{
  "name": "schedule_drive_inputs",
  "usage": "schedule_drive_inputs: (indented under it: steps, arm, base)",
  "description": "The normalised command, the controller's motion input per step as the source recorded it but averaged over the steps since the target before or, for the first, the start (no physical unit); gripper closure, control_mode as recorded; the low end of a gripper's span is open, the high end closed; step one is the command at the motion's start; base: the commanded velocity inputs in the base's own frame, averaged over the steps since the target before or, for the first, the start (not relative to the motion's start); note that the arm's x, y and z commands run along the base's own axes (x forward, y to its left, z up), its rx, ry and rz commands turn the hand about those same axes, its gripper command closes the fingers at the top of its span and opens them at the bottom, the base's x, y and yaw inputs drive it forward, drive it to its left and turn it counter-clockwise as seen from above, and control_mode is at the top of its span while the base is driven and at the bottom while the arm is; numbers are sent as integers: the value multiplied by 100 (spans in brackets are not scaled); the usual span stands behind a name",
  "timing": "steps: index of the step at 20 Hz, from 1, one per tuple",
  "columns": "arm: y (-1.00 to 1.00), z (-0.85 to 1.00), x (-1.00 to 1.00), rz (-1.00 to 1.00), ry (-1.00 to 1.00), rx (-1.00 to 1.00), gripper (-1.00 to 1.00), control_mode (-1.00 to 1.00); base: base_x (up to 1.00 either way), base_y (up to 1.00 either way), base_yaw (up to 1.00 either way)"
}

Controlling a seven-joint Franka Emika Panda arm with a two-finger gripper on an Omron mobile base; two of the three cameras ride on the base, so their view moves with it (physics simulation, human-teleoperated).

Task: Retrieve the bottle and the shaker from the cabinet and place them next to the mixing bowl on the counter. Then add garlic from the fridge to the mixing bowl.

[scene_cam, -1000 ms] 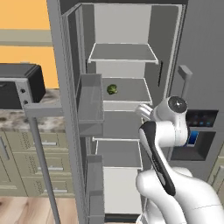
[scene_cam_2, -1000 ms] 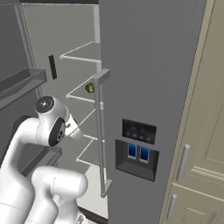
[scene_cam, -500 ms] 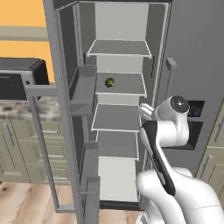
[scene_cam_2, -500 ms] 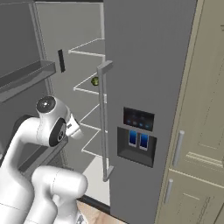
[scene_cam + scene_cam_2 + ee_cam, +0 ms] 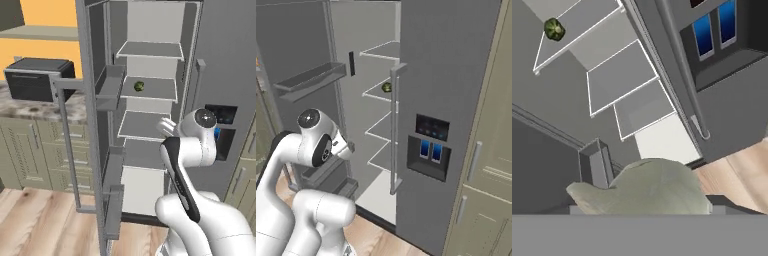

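Going left to right in the left base view: furthest out to the gripper's left there's a dark boxy appliance (image 5: 35,80) sitting on the speckled worktop (image 5: 30,109). Nearer in is the open fridge door (image 5: 95,125), with its door bins facing into the fridge (image 5: 220,60).

Then you get the fridge's grey shelves, but the garlic isn't on them: it's already in the gripper. What's there is another vegetable, a small, roundish, greenish lump sitting on its own on the second shelf down (image 5: 150,90), towards that shelf's left side.

The gripper (image 5: 166,126) is just outside the fridge opening, at about the level of the next shelf down. So the green vegetable is above it, a bit to its left and deeper into the fridge, well apart from it. The hand view shows the garlic at the bottom middle of the frame, at the fingers.

It's basically a ball, so I don't think there was a long axis to line the jaws up with. It's off the shelf now, held in the gripper.

To the gripper's right is the closed fridge door with the blue-lit dispenser panel (image 5: 220,116).

As for the gripper itself, the fingers are closed on something. It's the pale garlic that's in them.

My guess is the next move is to turn away from the fridge and carry the garlic to the mixing bowl.
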Motion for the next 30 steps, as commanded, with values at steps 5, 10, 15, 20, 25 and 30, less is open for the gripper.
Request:
schedule_drive_inputs:
  steps: [5,10,15,20,25,30]
  arm:
    - [0,0,0,0,0,0,100,100]
    - [0,0,0,0,0,0,100,100]
    - [0,0,0,0,0,0,100,100]
    - [0,0,0,0,0,0,100,100]
    - [0,0,0,0,0,0,100,100]
    - [0,0,0,0,0,0,100,100]
  base:
    - [-58,-2,29]
    - [-54,0,32]
    - [-49,0,32]
    - [-47,0,33]
    - [-43,6,34]
    - [-36,16,36]
